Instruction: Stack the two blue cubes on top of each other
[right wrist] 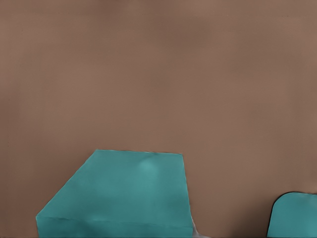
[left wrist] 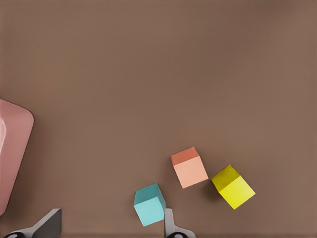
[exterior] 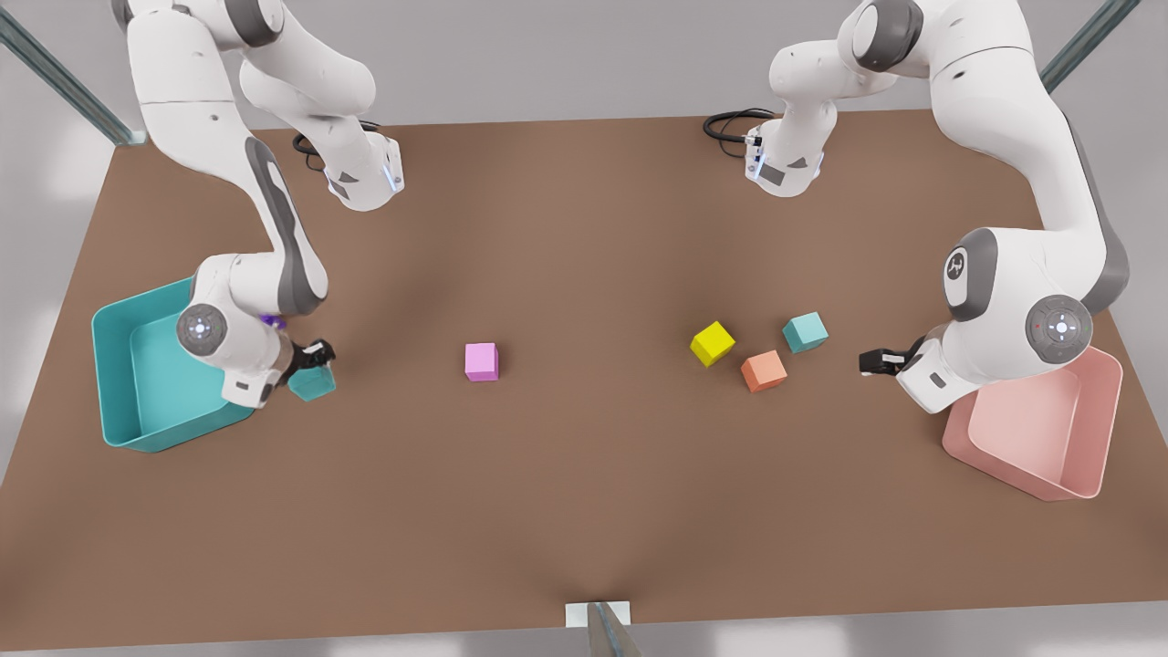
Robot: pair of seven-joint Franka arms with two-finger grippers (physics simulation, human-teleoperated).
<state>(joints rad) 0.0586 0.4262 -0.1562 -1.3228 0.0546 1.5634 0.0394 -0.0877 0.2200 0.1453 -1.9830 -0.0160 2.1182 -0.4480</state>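
Right gripper clamped on teal cube beside teal bin, left gripper fingers apart, near second teal cube, orange cube and yellow cube.

— Where is the table open?
— A wide bare stretch between the pink cube and the yellow cube.
— What crowds the free teal cube?
— The orange cube just beside it, the yellow cube near.
— Elsewhere?
— The teal bin hems in the right gripper; the pink bin sits under the other arm.
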